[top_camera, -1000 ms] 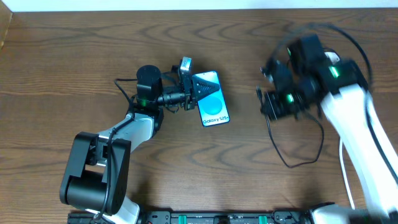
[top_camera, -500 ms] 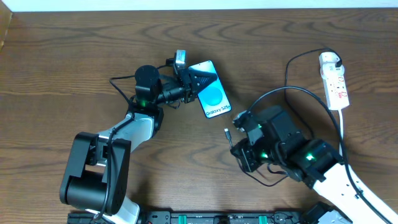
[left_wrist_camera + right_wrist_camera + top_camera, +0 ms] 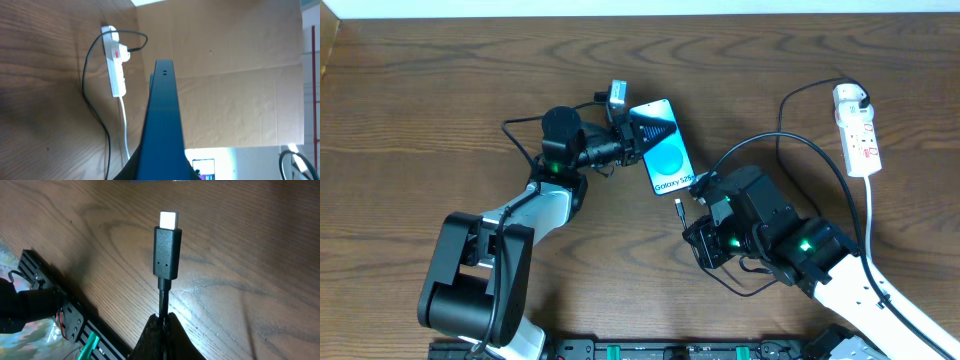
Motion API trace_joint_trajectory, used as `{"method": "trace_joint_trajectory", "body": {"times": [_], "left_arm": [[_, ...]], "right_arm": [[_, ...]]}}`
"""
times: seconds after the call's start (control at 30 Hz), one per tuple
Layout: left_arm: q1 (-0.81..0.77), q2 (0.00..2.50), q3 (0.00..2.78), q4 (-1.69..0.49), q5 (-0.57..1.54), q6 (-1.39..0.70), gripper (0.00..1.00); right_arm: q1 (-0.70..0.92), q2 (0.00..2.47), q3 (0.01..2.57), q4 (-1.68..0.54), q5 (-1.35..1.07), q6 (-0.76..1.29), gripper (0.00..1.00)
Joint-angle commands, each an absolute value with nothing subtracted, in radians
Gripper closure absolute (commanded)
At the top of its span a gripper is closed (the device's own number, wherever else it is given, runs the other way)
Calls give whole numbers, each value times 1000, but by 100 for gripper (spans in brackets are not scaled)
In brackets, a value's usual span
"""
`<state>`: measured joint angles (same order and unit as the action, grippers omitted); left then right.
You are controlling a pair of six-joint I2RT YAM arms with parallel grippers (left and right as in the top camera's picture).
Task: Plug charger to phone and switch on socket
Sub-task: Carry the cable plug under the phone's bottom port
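Note:
The phone (image 3: 666,158), with a blue-turquoise screen and "Galaxy S25" text, is held at its top end by my left gripper (image 3: 638,132), tilted above the table. In the left wrist view the phone's dark blue edge (image 3: 161,125) rises between the jaws. My right gripper (image 3: 698,208) is shut on the charger cable, with the plug tip (image 3: 679,212) sticking out just below the phone's bottom edge. The right wrist view shows the black plug with its metal tip (image 3: 167,250) pointing away from the jaws (image 3: 163,325). The socket (image 3: 857,130) lies at the far right with the adapter in its top end.
The black charger cable (image 3: 782,150) loops from the socket across the table to my right arm. The thick white cord (image 3: 873,230) runs from the socket toward the front edge. A cardboard wall (image 3: 225,75) stands beyond the table. A rail (image 3: 650,350) lines the front edge.
My right arm swung from the right side to front centre, carrying the plug up close to the phone's bottom edge. The left gripper shifted the phone slightly right.

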<state>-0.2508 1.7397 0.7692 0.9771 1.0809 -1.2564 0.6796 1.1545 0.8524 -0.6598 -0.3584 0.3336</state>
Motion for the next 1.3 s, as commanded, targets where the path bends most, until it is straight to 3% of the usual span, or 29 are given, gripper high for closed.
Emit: {"method": "trace_joint_trajectory", "body": {"times": [0.0, 0.63, 1.27], "left_arm": [[-250, 1732, 789, 994, 1143, -1215, 93], [-250, 1732, 789, 1103, 1162, -1289, 92], [-250, 1732, 789, 1110, 1164, -1299, 92]], "right_arm": [[691, 1152, 850, -654, -350, 347, 99], [675, 1140, 849, -643, -508, 344, 99], [673, 1118, 842, -646, -435, 367, 99]]}}
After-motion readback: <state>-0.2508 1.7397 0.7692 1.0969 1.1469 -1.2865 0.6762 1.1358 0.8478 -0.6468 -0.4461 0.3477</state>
